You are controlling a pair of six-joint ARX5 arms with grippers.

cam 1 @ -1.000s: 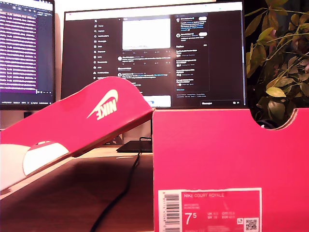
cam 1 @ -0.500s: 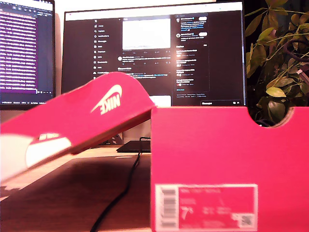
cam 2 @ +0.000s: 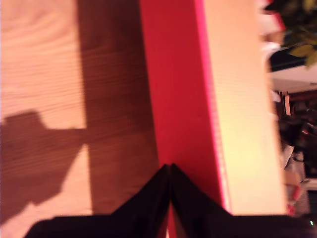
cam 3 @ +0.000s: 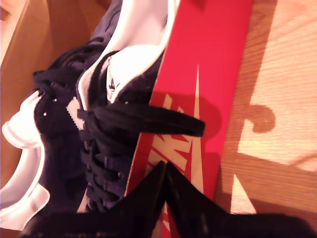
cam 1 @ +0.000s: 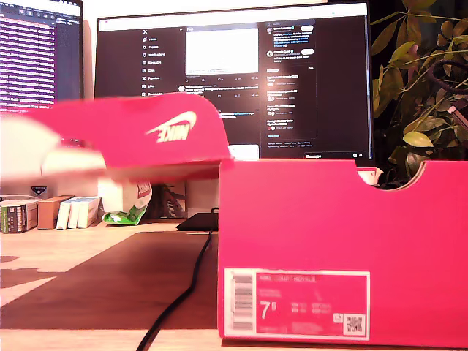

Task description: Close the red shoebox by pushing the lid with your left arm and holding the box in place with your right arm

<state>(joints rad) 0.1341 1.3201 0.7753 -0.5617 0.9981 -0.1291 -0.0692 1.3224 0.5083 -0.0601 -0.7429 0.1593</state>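
Now the lid [cam 1: 146, 135] hangs nearly level beside the red shoebox [cam 1: 344, 248] on the tabletop [cam 1: 73, 256], higher than a second ago; both the first gripper [cam 2: 170, 166] and second gripper [cam 3: 163, 163] fingers are pressed together, holding nothing

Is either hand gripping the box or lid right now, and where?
Neither visibly grips. Both hands show shut jaws: first over the red lid, second at the box wall.
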